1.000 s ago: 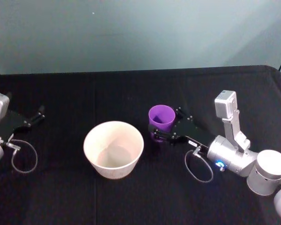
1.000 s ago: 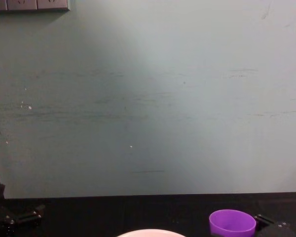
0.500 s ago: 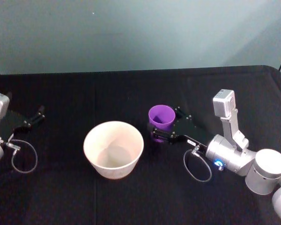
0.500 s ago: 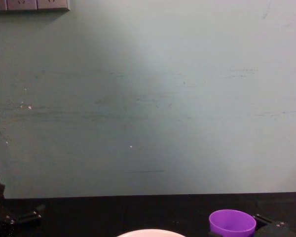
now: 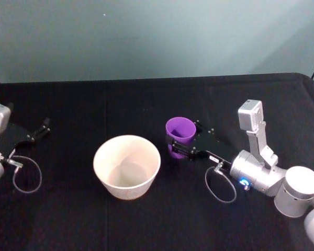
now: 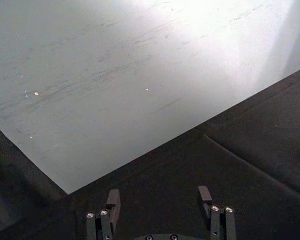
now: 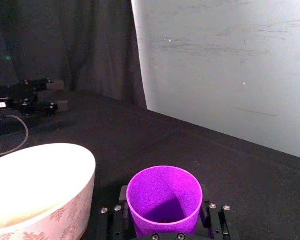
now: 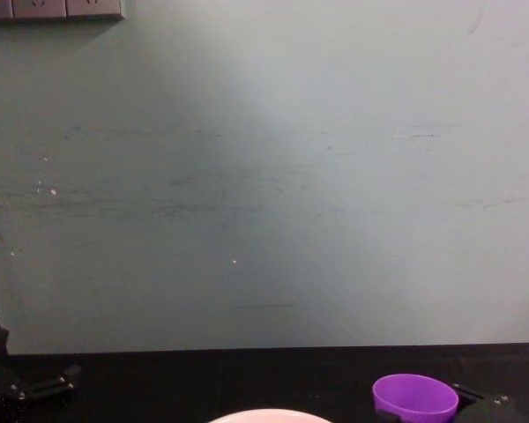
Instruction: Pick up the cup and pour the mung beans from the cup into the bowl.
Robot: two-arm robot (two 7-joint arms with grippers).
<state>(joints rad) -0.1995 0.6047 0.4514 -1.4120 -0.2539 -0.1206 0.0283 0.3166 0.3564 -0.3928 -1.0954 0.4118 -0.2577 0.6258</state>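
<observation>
The purple cup (image 5: pixel 180 130) stands upright on the black table, just right of the bowl (image 5: pixel 127 165). My right gripper (image 5: pixel 183 135) is closing on the cup, one finger on each side of its lower wall. In the right wrist view the cup (image 7: pixel 164 199) sits between the fingers (image 7: pixel 122 214), with the bowl's pale rim (image 7: pixel 50 155) beside it. The mung beans are out of view; the cup's inside shows purple wall and a dark bottom. The chest view catches the cup's rim (image 8: pixel 415 397) and the bowl's edge (image 8: pixel 269 415). My left gripper (image 5: pixel 37 132) rests open at the table's left side.
The black cloth table (image 5: pixel 146 99) ends at a pale green wall behind. A looped cable (image 5: pixel 26 175) hangs by the left arm and another cable (image 5: pixel 220 185) by the right arm. The left wrist view has the left gripper (image 6: pixel 159 201) over bare cloth.
The right gripper's near finger has moved in against the cup. The cup has shifted very slightly. The left arm has stayed put.
</observation>
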